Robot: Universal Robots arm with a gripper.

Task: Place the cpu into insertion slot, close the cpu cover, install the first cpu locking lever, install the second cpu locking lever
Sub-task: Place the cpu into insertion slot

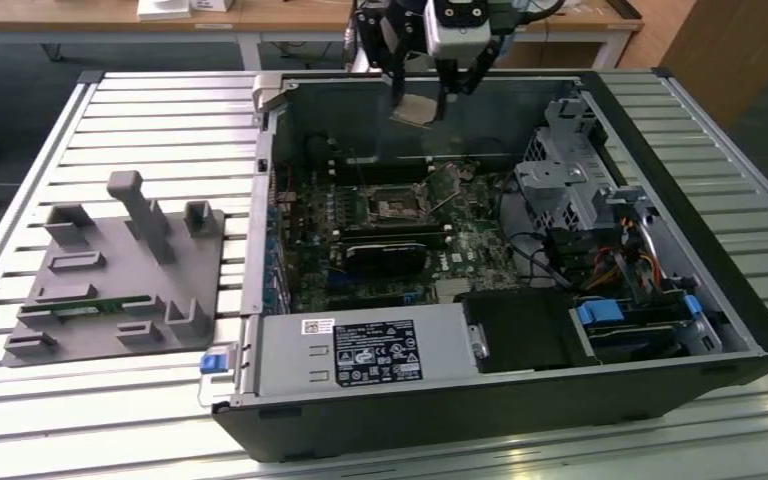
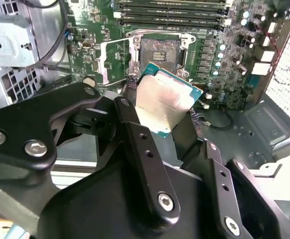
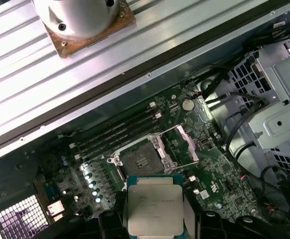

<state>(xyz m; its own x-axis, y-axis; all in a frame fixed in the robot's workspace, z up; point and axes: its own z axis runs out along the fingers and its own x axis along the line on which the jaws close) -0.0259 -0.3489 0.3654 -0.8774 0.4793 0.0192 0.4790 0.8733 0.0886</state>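
My gripper (image 1: 424,98) hangs above the far wall of the open computer case (image 1: 678,330), shut on the cpu (image 1: 416,110), a flat square chip with a pale metal top. In both wrist views the cpu (image 2: 162,102) (image 3: 155,204) sits between the black fingers (image 2: 135,134), clear of the board. The insertion slot (image 1: 395,205) (image 2: 160,52) (image 3: 140,162) lies uncovered on the green board below, dark pin field exposed. The cpu cover (image 3: 182,144) (image 2: 115,59) stands swung open beside the slot.
Memory slots (image 3: 120,129) run along one side of the socket, and a long black card (image 1: 384,250) lies on the near side. A metal drive cage (image 1: 571,190) with cables fills the exterior view's right. A grey parts fixture (image 1: 117,270) sits on the slatted table at its left.
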